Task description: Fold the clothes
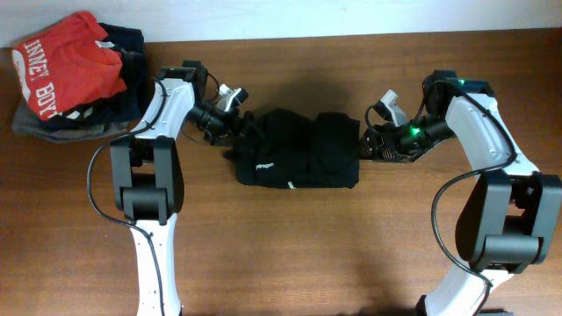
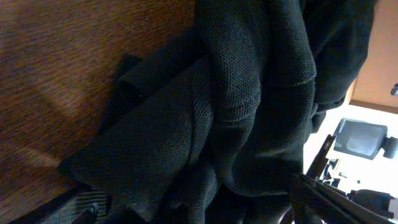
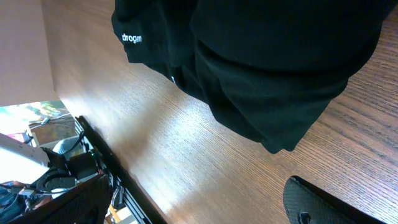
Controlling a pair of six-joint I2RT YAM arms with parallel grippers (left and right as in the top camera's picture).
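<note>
Overhead: black top (image 1: 299, 151), partly folded, on table (image 1: 290, 250) between arms. Left gripper (image 1: 234, 124) fingers wide at its rumpled left edge; right gripper (image 1: 371, 143) fingers wide, empty, beside right edge. Advised: flatten bunched cloth before folding.

overhead is evenly lit and sharp, soft shadows beside the black top (image 1: 299, 149). left wrist view is dim and grainy; right wrist shows glare on the worktop (image 3: 186, 143).

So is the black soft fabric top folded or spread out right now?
Folded, roughly: the black top lies as a compact rectangular bundle with layers doubled over, one end bunched and untidy.
</note>
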